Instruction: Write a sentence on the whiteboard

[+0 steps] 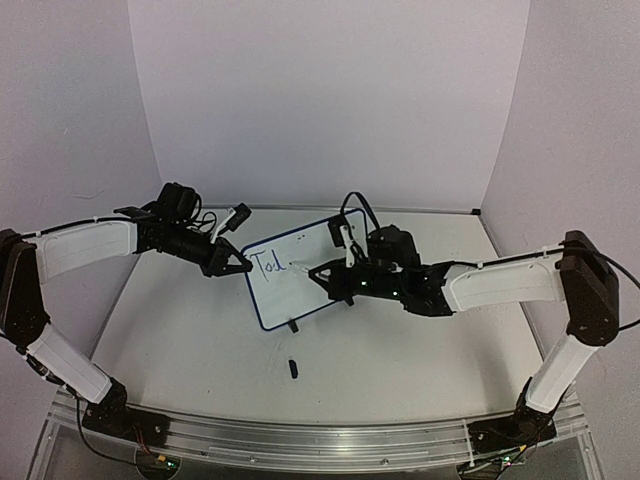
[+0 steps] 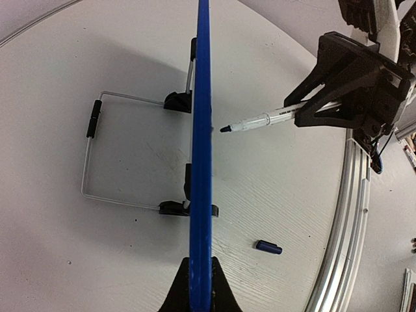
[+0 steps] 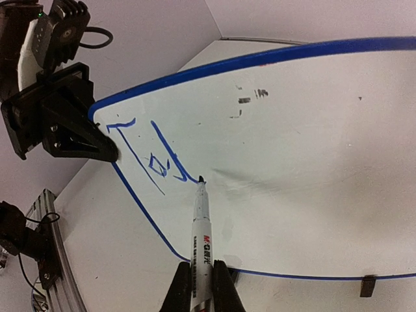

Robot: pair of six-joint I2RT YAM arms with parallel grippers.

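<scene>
We see the whiteboard (image 1: pixel 285 295) standing mid-table (image 1: pixel 180 340), with open room before and beside it. The left end effector (image 1: pixel 245 267) clamps its left rim, and the right end effector (image 3: pixel 201 283) grips the marker (image 3: pixel 202 221) (tip touching the board). The sentence (image 3: pixel 146 156) reads only "Tod" in thin blue strokes.

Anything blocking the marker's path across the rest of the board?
Nothing visible. The right gripper holds the marker with its tip on the board, just after the writing. Ahead there are only faint smudges. The left gripper clamps the board's edge beyond the first letter, off that path.
</scene>
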